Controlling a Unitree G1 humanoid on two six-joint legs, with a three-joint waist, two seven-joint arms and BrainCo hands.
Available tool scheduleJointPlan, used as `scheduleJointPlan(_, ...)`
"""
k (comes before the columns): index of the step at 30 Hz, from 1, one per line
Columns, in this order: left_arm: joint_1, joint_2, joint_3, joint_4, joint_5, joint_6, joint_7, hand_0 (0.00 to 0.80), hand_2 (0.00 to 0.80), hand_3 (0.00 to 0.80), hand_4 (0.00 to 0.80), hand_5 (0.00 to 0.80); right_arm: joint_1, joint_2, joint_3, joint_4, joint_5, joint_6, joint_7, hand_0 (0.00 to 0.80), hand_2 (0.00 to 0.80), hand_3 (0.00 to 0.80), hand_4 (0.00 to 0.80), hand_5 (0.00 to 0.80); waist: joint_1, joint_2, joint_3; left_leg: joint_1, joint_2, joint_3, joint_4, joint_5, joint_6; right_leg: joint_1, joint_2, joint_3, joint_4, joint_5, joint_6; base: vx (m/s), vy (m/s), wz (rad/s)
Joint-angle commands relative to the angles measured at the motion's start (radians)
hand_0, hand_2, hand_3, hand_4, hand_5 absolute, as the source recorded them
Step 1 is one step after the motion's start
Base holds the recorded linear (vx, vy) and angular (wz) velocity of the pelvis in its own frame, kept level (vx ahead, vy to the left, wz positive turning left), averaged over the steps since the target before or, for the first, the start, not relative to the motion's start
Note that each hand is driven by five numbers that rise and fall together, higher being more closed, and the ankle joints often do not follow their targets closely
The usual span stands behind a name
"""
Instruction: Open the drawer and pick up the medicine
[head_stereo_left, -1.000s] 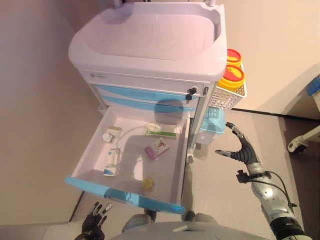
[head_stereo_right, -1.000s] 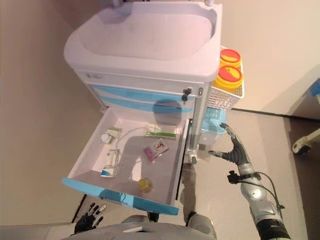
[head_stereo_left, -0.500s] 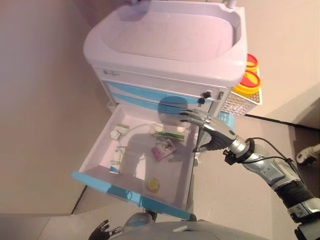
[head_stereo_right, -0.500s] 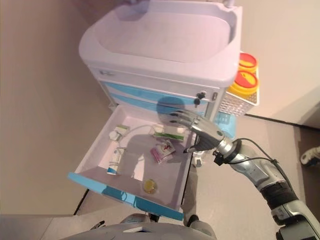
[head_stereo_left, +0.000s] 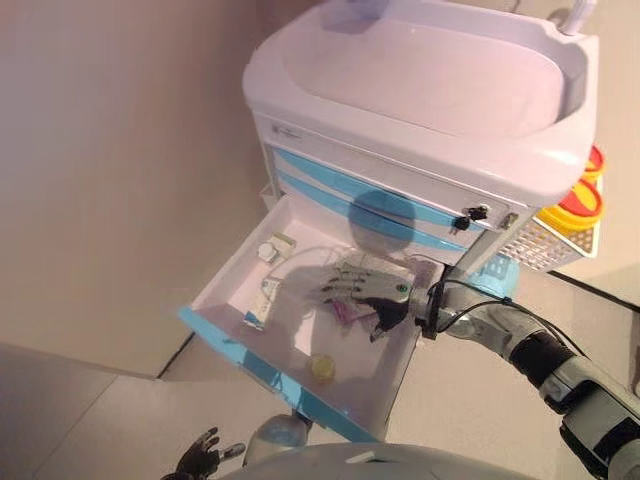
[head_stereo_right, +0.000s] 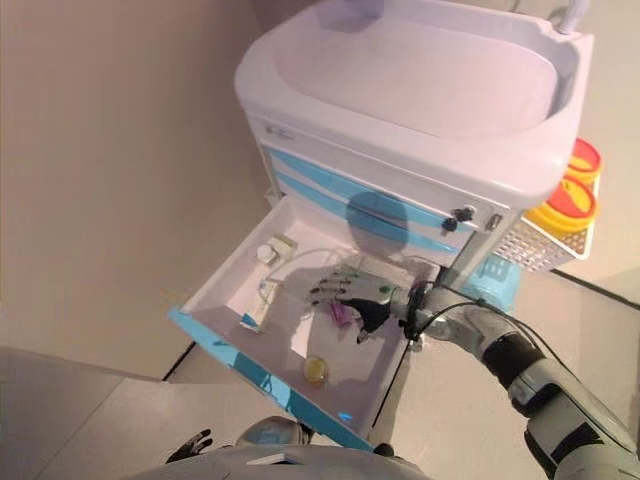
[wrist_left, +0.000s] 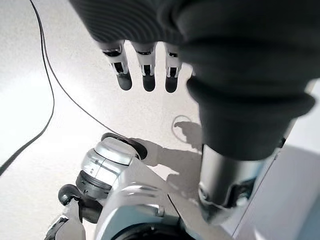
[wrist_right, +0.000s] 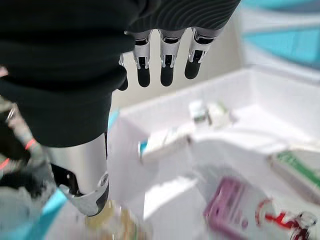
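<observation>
The white cart's (head_stereo_left: 430, 90) bottom drawer (head_stereo_left: 225, 345) stands pulled open, with a blue front edge. Inside lie a pink and white medicine box (wrist_right: 235, 205), a green and white box (wrist_right: 295, 172), a blue and white box (head_stereo_left: 268, 296), a small white box (head_stereo_left: 272, 247) and a small yellow jar (head_stereo_left: 322, 367). My right hand (head_stereo_left: 365, 290) is open and hovers over the middle of the drawer, right above the pink box (head_stereo_right: 338, 313), holding nothing. My left hand (head_stereo_left: 205, 458) hangs low by the floor, fingers relaxed (wrist_left: 145, 75).
A wire basket with two yellow, red-lidded containers (head_stereo_left: 575, 205) hangs on the cart's right side. Two closed blue-fronted drawers (head_stereo_left: 370, 200) sit above the open one. A beige wall stands to the left of the cart.
My right hand has moved left from the drawer's right rim to over its middle, above the pink box. The camera has shifted, so the cart sits further right in view.
</observation>
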Motion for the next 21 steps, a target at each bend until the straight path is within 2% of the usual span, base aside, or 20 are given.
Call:
scheduleJointPlan(1,-0.026,0.037,-0.039,0.017,0.053,-0.033,-0.017,0.000,0.000,0.000,0.000,0.000,-0.050,0.038,0.057,0.015,-0.031,-0.011,-0.049,0.000,0.000,0.000,0.000,0.000,0.032,-0.017,-0.001,-0.022,-0.045,-0.009,-0.007,-0.063,0.008,-0.041,-0.038,0.029,0.053,-0.016,0.013,0.003,-0.008,0.21)
scheduleJointPlan(12,-0.024,0.025,-0.058,0.023,0.079,-0.074,-0.029,0.000,0.000,0.000,0.000,0.000,-0.027,0.069,0.058,0.107,-0.063,-0.006,-0.089,0.000,0.000,0.000,0.000,0.000,0.053,0.000,0.037,-0.057,-0.046,-0.049,-0.034,-0.023,-0.010,-0.061,-0.033,0.003,0.048,-0.014,0.005,-0.036,-0.006,0.15)
scheduleJointPlan(21,-0.019,0.012,-0.058,0.033,0.098,-0.089,-0.034,0.000,0.000,0.000,0.000,0.000,0.024,0.100,0.048,0.145,-0.076,0.010,-0.118,0.000,0.000,0.000,0.000,0.000,0.055,0.010,0.043,-0.072,-0.055,-0.062,-0.034,-0.015,-0.011,-0.069,-0.039,-0.007,0.052,-0.016,0.003,-0.005,0.012,0.08)
